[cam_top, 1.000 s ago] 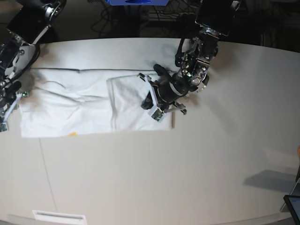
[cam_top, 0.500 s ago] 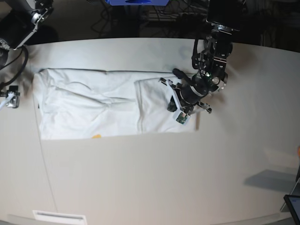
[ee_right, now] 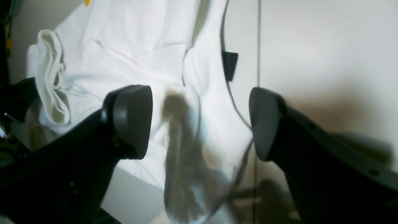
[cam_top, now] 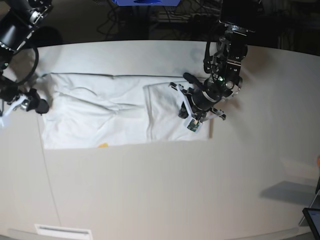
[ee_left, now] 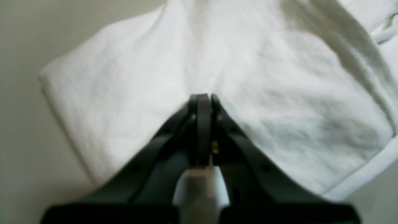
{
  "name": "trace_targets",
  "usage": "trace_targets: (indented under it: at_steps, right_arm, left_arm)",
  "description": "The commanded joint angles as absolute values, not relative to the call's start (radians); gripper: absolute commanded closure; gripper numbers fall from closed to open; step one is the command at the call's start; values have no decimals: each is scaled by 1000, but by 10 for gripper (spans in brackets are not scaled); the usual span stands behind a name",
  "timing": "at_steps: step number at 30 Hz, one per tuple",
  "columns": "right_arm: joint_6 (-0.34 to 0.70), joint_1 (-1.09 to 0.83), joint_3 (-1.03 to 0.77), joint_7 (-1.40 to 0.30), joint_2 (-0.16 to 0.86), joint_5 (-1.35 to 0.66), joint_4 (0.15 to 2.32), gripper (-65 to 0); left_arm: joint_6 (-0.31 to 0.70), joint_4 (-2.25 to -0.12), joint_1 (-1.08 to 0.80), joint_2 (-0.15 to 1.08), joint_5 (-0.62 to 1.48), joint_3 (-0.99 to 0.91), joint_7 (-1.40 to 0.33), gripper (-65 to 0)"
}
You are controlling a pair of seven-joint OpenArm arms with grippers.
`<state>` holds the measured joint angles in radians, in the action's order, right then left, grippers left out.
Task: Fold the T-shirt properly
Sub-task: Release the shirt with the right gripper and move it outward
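The white T-shirt [cam_top: 95,115] lies flat as a long rectangle, with its right end folded over into a flap [cam_top: 170,112]. My left gripper [cam_top: 183,111] sits on that flap. In the left wrist view its jaws [ee_left: 202,101] are shut, and the cloth [ee_left: 279,93] creases in toward the tips. My right gripper [cam_top: 35,105] hangs at the shirt's left end. The right wrist view shows it open [ee_right: 199,124] above the collar edge and the black neck label [ee_right: 229,65], with nothing between the fingers. A bit of yellow print [cam_top: 102,145] peeks out at the front edge.
A thin seam [cam_top: 47,175] runs across the tabletop left of the shirt. A white strip [cam_top: 62,231] lies at the front left edge and a dark screen corner [cam_top: 312,220] at the front right. Dark clutter sits behind the table's back edge.
The shirt slid to the right together with my left gripper. My right gripper let go of the shirt's left end, opened, and now hovers at that end again.
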<state>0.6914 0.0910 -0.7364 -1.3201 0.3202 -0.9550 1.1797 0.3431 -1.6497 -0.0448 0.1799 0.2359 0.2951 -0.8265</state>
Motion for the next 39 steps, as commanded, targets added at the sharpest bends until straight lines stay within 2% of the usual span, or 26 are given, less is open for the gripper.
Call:
trace_targets:
  at_steps: [1, 9, 24, 30, 39]
  right_arm:
    - [698, 111, -737, -1297, 355, -983, 1196, -464]
    - [698, 108, -736, -1303, 360, -986, 1198, -463]
    - [698, 93, -733, -1310, 308, -984, 1194, -461]
    - [698, 93, -630, -1297, 291, -989, 1194, -461]
    - [698, 101, -622, -1297, 254, -984, 1194, -450]
  left_arm:
    - [340, -1662, -39, 183, 231, 295, -845, 0]
    - [340, -1662, -41, 183, 231, 295, -845, 0]
    - [340, -1662, -36, 162, 228, 295, -845, 0]
    - [340, -1662, -36, 162, 231, 295, -845, 0]
    - [340, -1662, -36, 162, 225, 295, -845, 0]
